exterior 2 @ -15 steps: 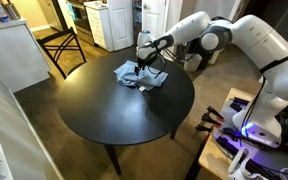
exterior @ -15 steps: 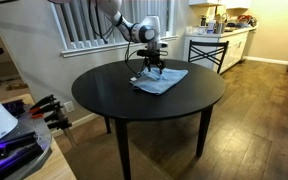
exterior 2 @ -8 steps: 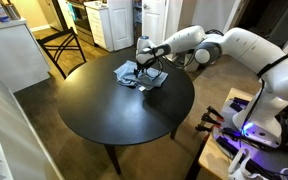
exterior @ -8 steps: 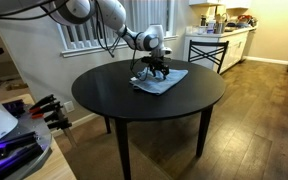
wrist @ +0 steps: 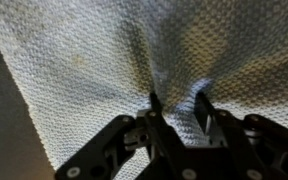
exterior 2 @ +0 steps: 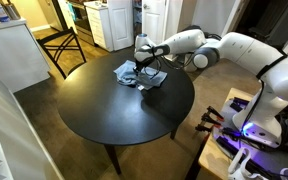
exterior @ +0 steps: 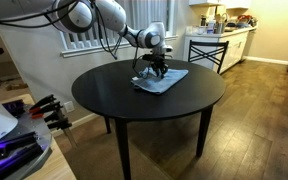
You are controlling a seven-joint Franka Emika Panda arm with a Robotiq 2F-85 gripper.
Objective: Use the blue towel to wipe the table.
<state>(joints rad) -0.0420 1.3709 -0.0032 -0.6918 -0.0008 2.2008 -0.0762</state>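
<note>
Black matte tabletop is left bare across the left and near side of the table in an exterior view. Toward its far edge the gripper is planted straight down on the blue towel, whose longer spread runs rightward from it. In the wrist view a pucker of cloth seems clamped between the fingertips, though shadow hides the contact. Any wiping drag is best led leftward and nearer.
</note>
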